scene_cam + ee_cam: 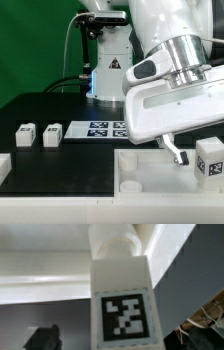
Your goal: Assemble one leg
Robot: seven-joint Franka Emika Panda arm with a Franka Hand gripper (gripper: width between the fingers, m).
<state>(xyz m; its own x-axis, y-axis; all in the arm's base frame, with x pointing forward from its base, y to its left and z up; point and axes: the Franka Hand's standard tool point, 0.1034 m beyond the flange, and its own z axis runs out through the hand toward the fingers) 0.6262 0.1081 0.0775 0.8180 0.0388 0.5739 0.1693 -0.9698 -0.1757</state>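
Observation:
One leg (210,161), a white stubby block with a square tag on its face, stands upright at the exterior view's right, by the corner of the large white tray-like part (150,172). In the wrist view the same leg (124,291) fills the middle, its narrow end toward the tray-like part (45,280). My gripper (193,154) sits low around this leg. One dark finger (176,150) shows with a gap between it and the leg. In the wrist view my gripper (124,341) straddles the leg, with gaps on both sides. Two more legs (24,135) (50,134) lie at the left.
The marker board (100,128) lies on the black table behind the tray-like part. The arm's base (108,65) stands at the back. A low white piece (4,166) shows at the left edge.

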